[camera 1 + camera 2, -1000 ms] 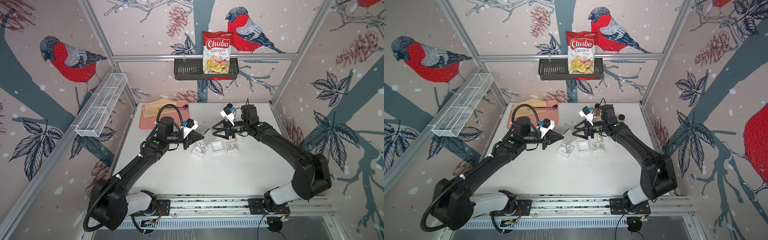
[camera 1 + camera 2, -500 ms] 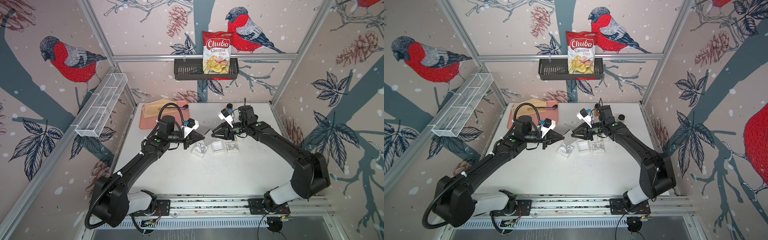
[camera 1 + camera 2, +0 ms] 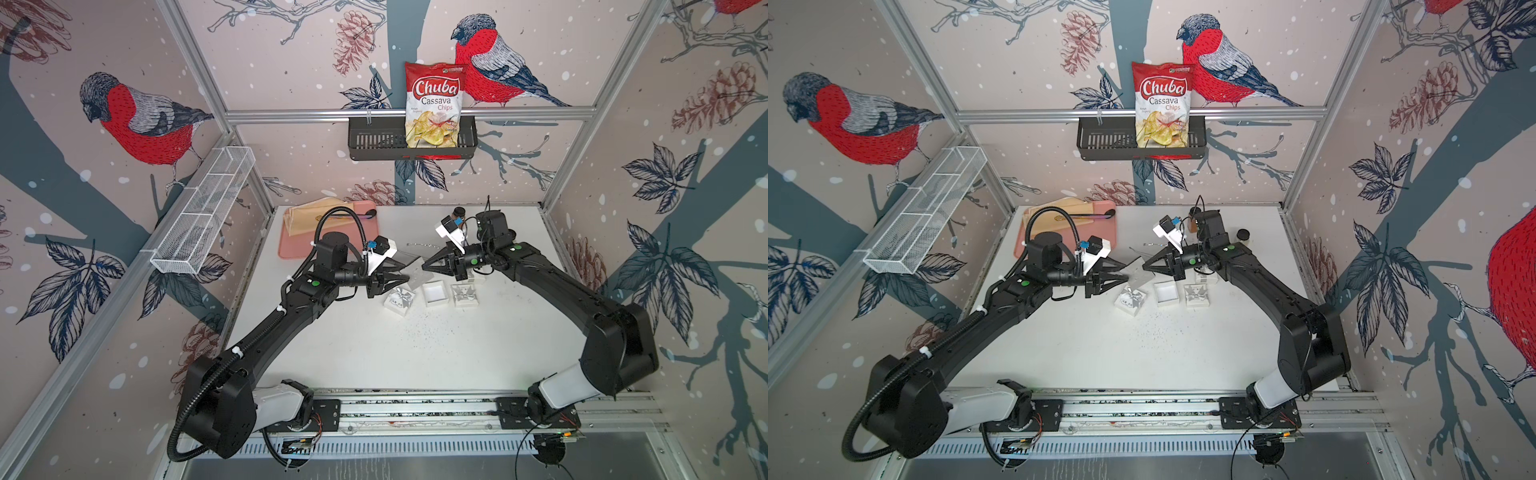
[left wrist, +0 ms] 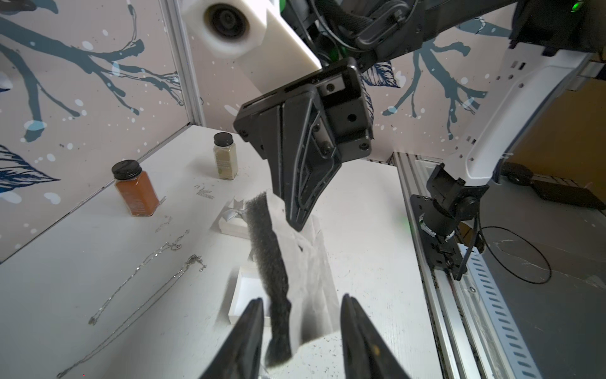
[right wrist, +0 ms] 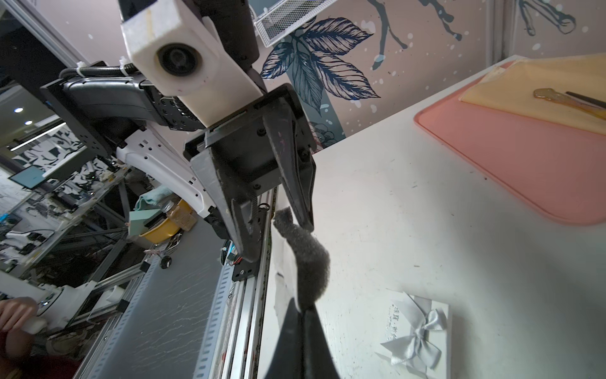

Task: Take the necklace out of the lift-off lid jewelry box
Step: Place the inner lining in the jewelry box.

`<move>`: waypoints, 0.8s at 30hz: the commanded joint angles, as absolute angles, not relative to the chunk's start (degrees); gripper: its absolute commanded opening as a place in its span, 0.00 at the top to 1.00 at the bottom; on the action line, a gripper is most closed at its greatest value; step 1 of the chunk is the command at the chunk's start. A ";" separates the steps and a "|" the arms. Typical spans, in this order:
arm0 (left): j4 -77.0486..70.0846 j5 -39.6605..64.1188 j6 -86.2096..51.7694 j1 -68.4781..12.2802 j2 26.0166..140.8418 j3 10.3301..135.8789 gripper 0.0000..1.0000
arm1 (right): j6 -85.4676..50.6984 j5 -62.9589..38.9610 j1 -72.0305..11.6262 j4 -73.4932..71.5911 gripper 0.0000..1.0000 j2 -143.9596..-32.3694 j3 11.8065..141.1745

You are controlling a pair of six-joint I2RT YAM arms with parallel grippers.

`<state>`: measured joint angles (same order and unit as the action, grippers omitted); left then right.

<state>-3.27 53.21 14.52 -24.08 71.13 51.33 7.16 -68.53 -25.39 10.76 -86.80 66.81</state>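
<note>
Foam pad (image 4: 272, 262) is pinched at one end by the right claw (image 4: 297, 224), its length stretched to the left claw (image 4: 301, 300), spread around the other end.

White table (image 3: 374, 353) speckled black, pink tray (image 3: 291, 245), white jewelry box (image 5: 416, 328) with silver bow — dark grey foam insert (image 4: 272, 262), red-and-white chips bag (image 3: 434, 104).

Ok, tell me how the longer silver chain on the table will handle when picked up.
Probably floppy: the longer silver chain lies slack on the table, bunched at one end. Likely light and hard to pinch: very thin, flat against the surface.
</note>
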 commanded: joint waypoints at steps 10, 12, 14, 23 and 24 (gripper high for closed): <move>-16.26 18.85 2.61 -23.99 67.21 43.38 0.28 | -9.51 -42.18 -19.77 11.61 1.00 -88.77 62.86; -18.28 17.86 2.07 -23.99 66.35 41.00 0.28 | -10.70 -39.21 -19.77 13.21 1.00 -90.34 62.18; -19.50 17.93 1.72 -23.99 65.80 39.17 0.28 | -12.01 -38.78 -19.83 13.15 1.00 -91.50 60.84; -23.07 17.25 0.70 -23.99 64.77 34.73 0.28 | -17.44 -35.59 -20.11 11.35 1.00 -92.98 55.50; -23.46 17.27 0.70 -24.00 64.96 34.49 0.28 | -17.83 -35.38 -20.20 11.25 1.00 -93.30 55.16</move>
<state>-18.76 17.85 1.34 -24.08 64.97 34.92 -15.35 -37.12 -19.92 11.84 -92.86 55.79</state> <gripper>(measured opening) 0.718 0.048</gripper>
